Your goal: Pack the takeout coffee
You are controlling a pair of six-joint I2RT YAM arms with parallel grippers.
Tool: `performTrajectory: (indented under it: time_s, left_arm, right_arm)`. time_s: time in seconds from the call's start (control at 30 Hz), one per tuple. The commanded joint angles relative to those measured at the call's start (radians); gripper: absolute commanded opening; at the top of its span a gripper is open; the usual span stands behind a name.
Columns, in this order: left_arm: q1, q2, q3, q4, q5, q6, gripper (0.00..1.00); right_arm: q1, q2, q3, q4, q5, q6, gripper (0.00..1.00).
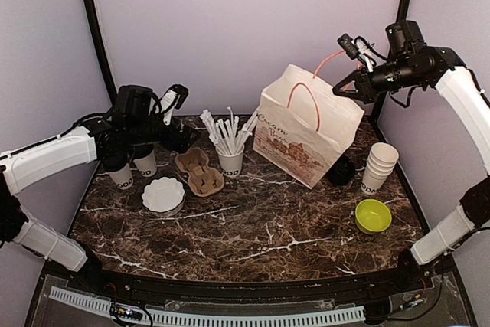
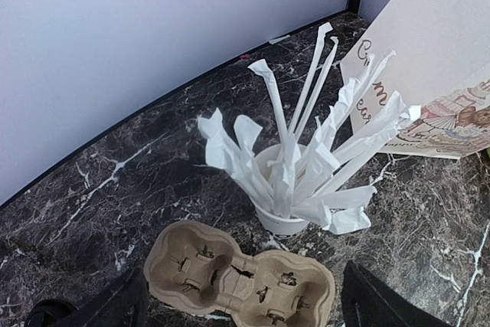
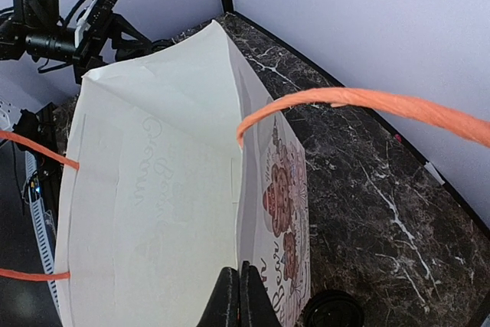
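The tabletop (image 1: 253,243) carries everything, and the biggest piece on it is the paper bag (image 1: 306,124). It leans at back right with its mouth up. My right tool (image 3: 239,296) is pinched tight on the bag's top edge, beside an orange handle, so I judge the step in hand is moving the bag.

My left tool (image 2: 245,296) is spread wide with nothing in it. It hangs at back left by the far end of the cup carrier (image 1: 199,172), whose wells are empty.

The takeout coffee is not packed yet. The left coffee cup (image 1: 122,177) and the right coffee cup (image 1: 145,163) stand under my left arm, just left of the carrier, and the arm largely hides their lids.

Next, I think, I must bring the left tool back over one cup, close around its wall below the lid, and lift it straight.

For room, the back wall is close behind the cups. The straw cup (image 1: 230,160) bristles between carrier and bag, so the path should pass above or in front of it. The bare marble toward the near edge is the freest lane.
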Motion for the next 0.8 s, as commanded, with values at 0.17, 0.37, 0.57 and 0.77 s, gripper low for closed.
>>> performTrajectory:
  time_s: [0.17, 0.37, 0.57, 0.77]
  left_arm:
    - [0.012, -0.038, 0.003, 0.003, -0.04, 0.012, 0.9]
    - [0.023, -0.053, -0.012, 0.021, -0.069, 0.013, 0.9]
    - [0.034, -0.057, -0.019, 0.029, -0.064, 0.011, 0.9]
    - [0.039, -0.056, -0.018, 0.027, -0.064, 0.02, 0.9]
  right_arm:
    - [0.005, -0.015, -0.024, -0.137, -0.013, -0.168, 0.0]
    - [0.069, -0.003, -0.036, -0.22, -0.079, -0.296, 0.0]
    - [0.173, 0.046, -0.018, -0.242, -0.098, -0.387, 0.0]
    - [0.225, 0.155, 0.053, -0.327, -0.088, -0.503, 0.0]
